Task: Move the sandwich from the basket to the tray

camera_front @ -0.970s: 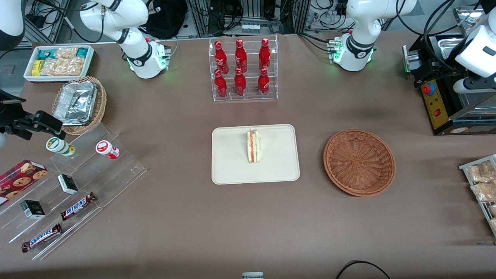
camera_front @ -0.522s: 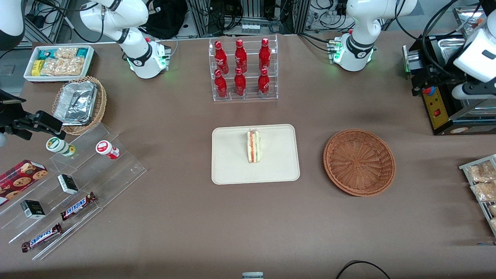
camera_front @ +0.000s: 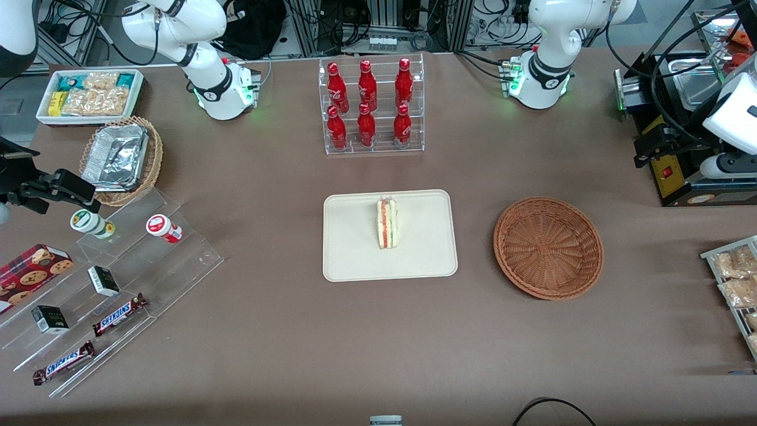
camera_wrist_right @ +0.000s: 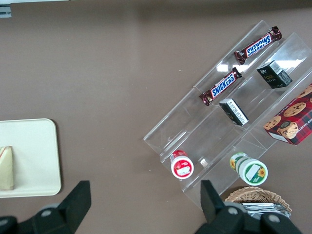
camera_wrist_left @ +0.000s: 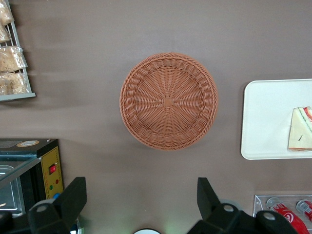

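"SNICKERS" on two brown candy bars (camera_front: 120, 314) on the clear stand (camera_front: 136, 284).

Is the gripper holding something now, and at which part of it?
Nothing is held. The gripper is open and empty, high above the table near the basket. The sandwich lies on the tray.
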Controlling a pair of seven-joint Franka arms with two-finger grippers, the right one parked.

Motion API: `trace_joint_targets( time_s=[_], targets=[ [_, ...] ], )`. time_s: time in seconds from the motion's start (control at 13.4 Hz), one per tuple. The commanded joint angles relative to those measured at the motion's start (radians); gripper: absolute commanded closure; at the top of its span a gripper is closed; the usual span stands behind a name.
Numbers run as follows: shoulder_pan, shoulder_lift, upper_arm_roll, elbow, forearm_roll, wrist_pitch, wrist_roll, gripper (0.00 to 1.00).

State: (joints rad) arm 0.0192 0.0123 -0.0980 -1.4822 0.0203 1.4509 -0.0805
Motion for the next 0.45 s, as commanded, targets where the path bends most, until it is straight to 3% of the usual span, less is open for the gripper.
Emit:
trace_joint_targets(
  time_s=[0.0,0.37],
  targets=[
    [0.002,0.005,-0.002,0.04,0.003,-0.02,-0.007,0.0],
    [0.004,0.003,0.027,0.04,0.003,-0.02,-0.008,0.0]
  ],
)
